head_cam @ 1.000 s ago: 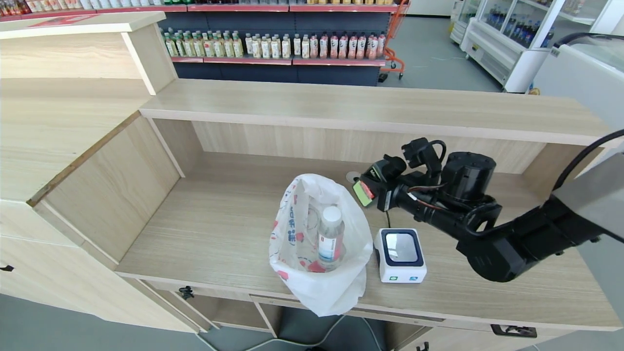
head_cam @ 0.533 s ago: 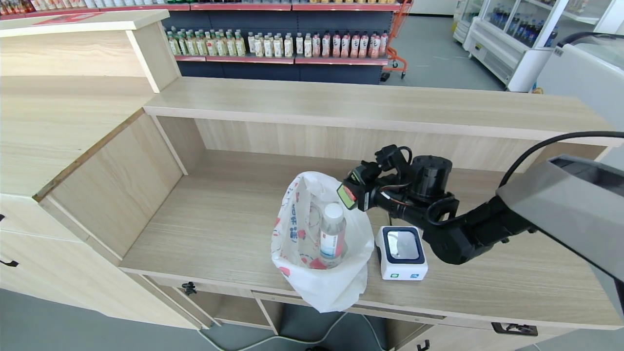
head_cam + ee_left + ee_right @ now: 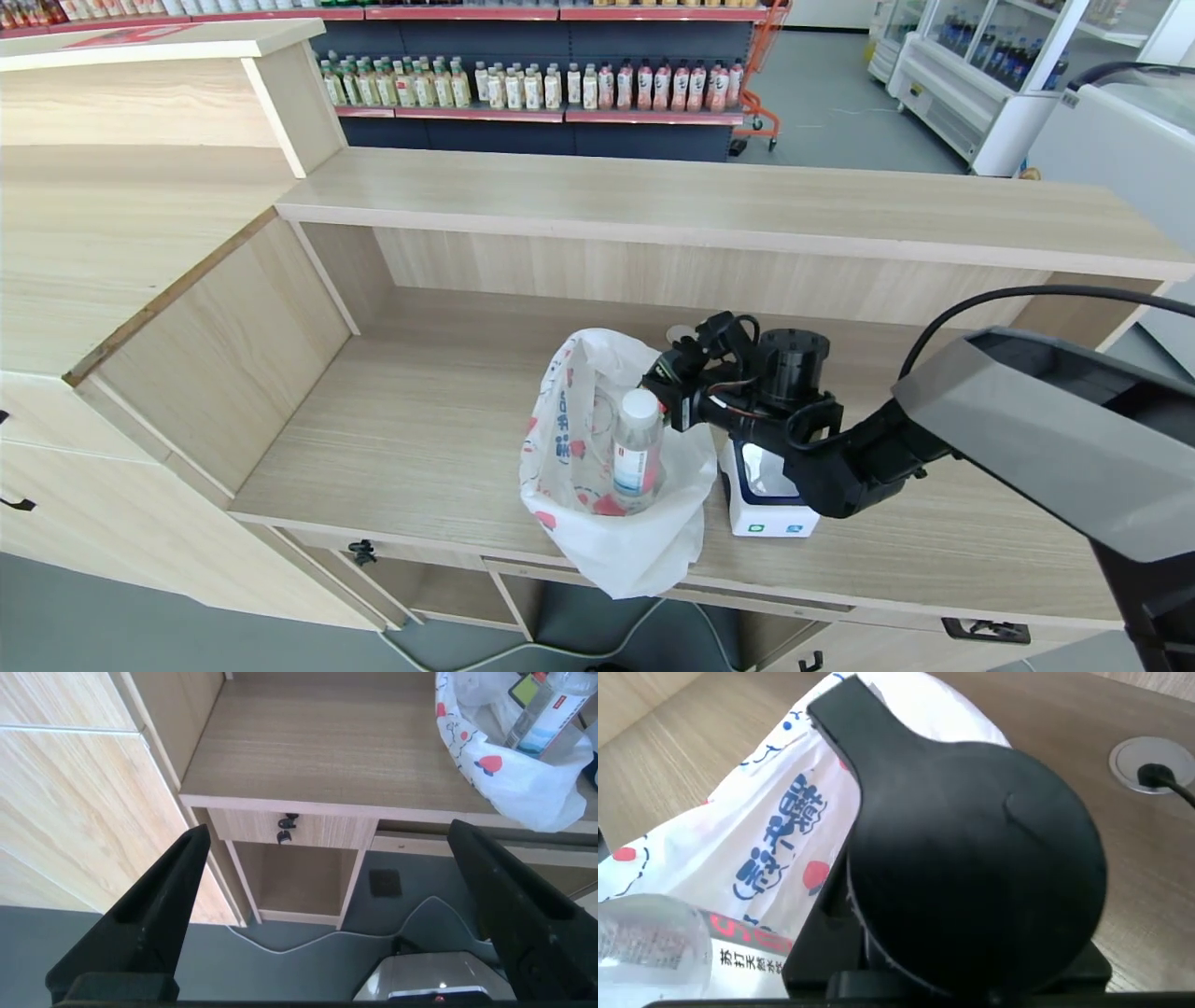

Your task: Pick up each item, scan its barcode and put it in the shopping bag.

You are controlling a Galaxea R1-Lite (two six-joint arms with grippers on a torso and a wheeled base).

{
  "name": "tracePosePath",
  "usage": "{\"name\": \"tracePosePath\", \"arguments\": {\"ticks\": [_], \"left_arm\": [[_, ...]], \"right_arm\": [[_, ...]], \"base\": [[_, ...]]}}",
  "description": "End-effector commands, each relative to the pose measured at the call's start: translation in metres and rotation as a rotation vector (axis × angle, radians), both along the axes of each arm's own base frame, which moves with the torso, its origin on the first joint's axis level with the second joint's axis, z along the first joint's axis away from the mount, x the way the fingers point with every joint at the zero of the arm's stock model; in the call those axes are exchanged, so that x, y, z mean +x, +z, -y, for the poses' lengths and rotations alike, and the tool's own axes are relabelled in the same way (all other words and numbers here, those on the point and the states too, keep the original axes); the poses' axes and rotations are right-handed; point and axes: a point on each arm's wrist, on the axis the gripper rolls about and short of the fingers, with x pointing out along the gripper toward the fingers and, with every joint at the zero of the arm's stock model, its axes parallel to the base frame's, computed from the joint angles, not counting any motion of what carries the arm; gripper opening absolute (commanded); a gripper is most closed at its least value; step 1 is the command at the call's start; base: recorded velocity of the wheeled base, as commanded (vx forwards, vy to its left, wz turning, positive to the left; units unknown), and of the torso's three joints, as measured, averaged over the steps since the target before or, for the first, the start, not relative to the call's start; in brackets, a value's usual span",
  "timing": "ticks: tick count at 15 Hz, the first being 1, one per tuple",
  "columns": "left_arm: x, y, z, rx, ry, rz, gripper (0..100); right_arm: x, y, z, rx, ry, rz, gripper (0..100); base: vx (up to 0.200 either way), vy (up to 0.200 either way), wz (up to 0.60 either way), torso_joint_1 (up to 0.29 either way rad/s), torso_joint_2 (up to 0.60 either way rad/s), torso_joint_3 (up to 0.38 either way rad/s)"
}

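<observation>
Scanner part-hid by R arm; bottle base prob. behind bag.

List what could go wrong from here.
The right tool sits at the rim of the shopping bag, beside the standing bottle; going lower could tip the bottle or snag the plastic. The bag overhangs the counter edge, so a shove might drag it off. The arm may clip the scanner beneath it.

Light wooden counter bearing shopping bag, white scanner just beside.
</observation>
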Motion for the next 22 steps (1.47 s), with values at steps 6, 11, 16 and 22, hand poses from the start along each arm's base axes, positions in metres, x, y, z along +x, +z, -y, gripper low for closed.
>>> {"name": "tracePosePath", "arguments": {"ticks": [6,11,16,22], "left_arm": [[0.000,0.000,0.000,0.000,0.000,0.000,100],[0.000,0.000,0.000,0.000,0.000,0.000,100],[0.000,0.000,0.000,0.000,0.000,0.000,100],[0.000,0.000,0.000,0.000,0.000,0.000,100]], "right_arm": [[0.020,-0.048,-0.014,-0.108,0.071,0.016,0],[0.032,-0.044,-0.021,-0.152,0.124,0.091,0],[0.032,-0.044,-0.023,-0.175,0.131,0.102,0],[0.032,-0.043,-0.020,-0.186,0.136,0.112,100]], "base": [[0.000,0.000,0.00,0.000,0.00,0.000],[0.000,0.000,0.00,0.000,0.00,0.000],[0.000,0.000,0.00,0.000,0.00,0.000],[0.000,0.000,0.00,0.000,0.00,0.000]]}}
